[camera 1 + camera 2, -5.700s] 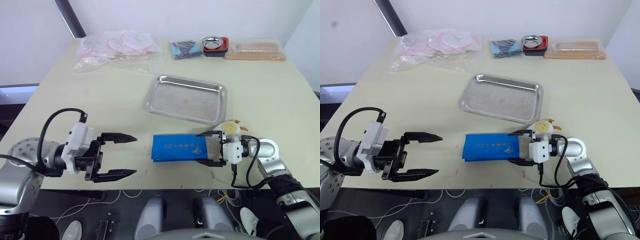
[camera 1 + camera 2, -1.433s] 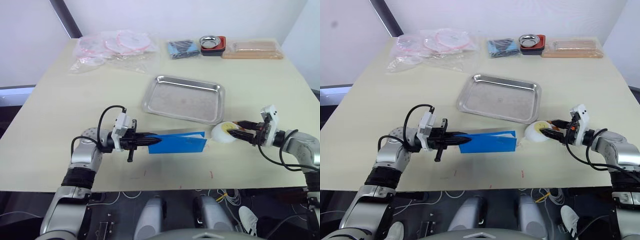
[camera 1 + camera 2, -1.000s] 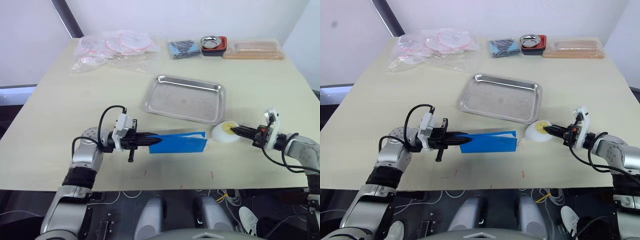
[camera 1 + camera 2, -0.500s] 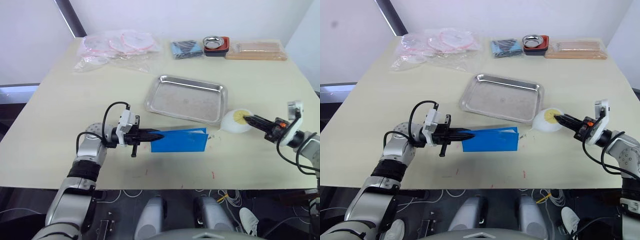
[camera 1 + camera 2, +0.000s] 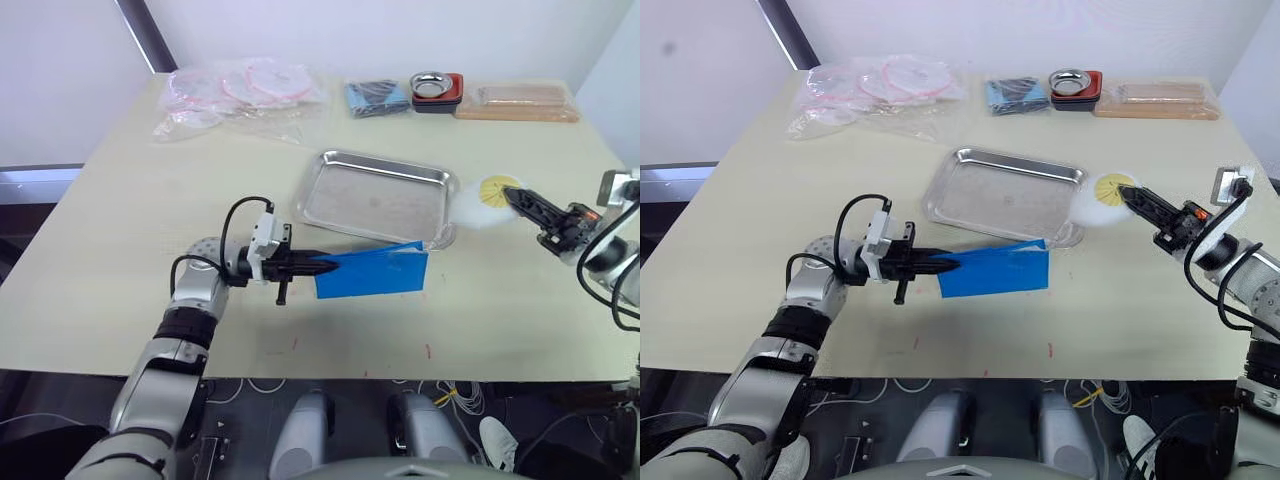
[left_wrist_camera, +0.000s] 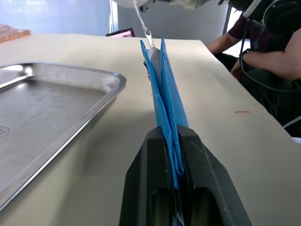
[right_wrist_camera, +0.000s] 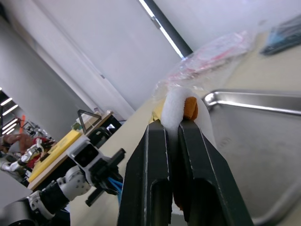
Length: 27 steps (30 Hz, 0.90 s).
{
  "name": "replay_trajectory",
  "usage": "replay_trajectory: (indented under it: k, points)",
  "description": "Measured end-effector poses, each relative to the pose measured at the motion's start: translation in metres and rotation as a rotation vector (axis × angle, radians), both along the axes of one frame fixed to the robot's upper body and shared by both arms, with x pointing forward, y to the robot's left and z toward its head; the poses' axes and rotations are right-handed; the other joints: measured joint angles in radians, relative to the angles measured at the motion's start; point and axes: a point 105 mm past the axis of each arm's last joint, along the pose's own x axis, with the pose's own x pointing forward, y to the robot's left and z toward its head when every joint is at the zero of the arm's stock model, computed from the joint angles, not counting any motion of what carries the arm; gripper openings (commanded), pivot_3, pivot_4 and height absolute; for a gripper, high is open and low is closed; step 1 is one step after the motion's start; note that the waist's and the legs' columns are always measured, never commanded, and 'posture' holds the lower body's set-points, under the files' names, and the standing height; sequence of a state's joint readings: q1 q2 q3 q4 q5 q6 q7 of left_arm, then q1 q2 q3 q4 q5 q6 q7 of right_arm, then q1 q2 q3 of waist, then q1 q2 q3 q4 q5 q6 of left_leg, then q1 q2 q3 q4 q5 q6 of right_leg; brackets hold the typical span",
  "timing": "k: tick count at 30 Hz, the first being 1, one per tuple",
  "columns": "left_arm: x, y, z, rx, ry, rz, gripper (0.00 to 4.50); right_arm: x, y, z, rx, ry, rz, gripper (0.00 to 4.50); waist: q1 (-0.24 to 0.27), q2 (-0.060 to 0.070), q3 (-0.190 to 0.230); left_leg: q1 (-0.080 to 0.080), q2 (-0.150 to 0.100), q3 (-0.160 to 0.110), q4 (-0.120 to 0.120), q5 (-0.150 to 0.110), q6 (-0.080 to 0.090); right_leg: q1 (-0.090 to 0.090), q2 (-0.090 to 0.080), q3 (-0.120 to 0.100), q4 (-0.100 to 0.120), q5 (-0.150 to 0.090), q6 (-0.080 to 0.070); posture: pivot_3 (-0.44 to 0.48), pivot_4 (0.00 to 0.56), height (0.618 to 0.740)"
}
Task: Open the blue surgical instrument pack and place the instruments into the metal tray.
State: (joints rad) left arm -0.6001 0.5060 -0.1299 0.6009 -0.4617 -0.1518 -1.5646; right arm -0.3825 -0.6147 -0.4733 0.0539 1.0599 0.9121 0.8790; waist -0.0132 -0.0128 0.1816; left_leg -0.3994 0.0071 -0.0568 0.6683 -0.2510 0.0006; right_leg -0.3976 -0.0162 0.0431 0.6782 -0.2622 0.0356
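Two grippers are both clamped right now, and I read this as the opening step, with the zip being drawn. My left gripper [image 5: 322, 266] is pinched tight on one short end of the blue surgical instrument pack [image 5: 372, 271], which stands on edge just in front of the metal tray [image 5: 375, 197], its far corner nearly touching the tray's near rim. My right gripper [image 5: 517, 197] is closed on a soft white plush tag with a yellow face [image 5: 487, 196], held up beside the tray's right end. A thin white cord [image 6: 142, 20] runs from the pack's far end toward that tag, so I judge it to be the zip pull. No instruments are visible; they must be inside the pack, and the tray is bare.

Next, I would keep the left grip firm as an anchor and draw the right gripper further away from the tray along the pack's seam. If the cord angle gets too steep, the pack may lift or twist rather than unzip.
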Motion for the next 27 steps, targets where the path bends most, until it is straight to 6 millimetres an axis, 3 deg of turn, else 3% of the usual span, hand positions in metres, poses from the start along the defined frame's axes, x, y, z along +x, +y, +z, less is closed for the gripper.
replay_trajectory:
  k: [2, 3, 11, 19, 27]
  points:
    - [0.003, -0.002, 0.001, 0.007, -0.005, 0.000, 0.00, 0.000, 0.006, 0.005, -0.002, -0.017, 0.010, 0.07, 0.000, 0.000, 0.000, 0.000, 0.000, 0.000, 0.000, 0.000, 0.000, 0.000, 0.000, 0.000, 0.000, 0.000, 0.000, 0.000, 0.150, 0.740]
    - [0.010, -0.009, 0.003, 0.034, -0.025, -0.013, 0.00, -0.003, 0.029, 0.014, -0.039, -0.059, 0.088, 0.07, -0.001, 0.000, 0.000, 0.000, 0.000, 0.000, 0.000, 0.000, 0.000, 0.000, 0.000, 0.000, 0.000, 0.000, 0.000, 0.000, 0.150, 0.740]
    - [0.015, -0.017, 0.003, 0.050, -0.053, -0.026, 0.00, -0.005, 0.079, 0.024, -0.119, -0.127, 0.242, 0.07, -0.001, 0.000, 0.000, 0.000, -0.001, -0.001, 0.000, 0.000, 0.000, 0.000, 0.000, 0.000, 0.000, 0.000, 0.000, 0.000, 0.150, 0.740]
    - [0.015, -0.022, 0.001, 0.037, -0.052, -0.034, 0.00, 0.001, 0.126, 0.023, -0.196, -0.198, 0.345, 0.07, -0.002, 0.000, 0.000, -0.001, -0.001, -0.002, 0.000, 0.000, 0.000, 0.000, 0.000, -0.002, 0.000, 0.000, 0.000, 0.000, 0.150, 0.740]
    - [0.014, -0.022, 0.001, 0.025, -0.055, -0.031, 0.00, 0.005, 0.170, 0.005, -0.249, -0.250, 0.418, 0.07, -0.002, 0.000, 0.000, -0.001, -0.001, -0.003, 0.000, 0.000, 0.000, 0.000, 0.000, -0.003, 0.000, 0.000, 0.000, 0.000, 0.150, 0.740]
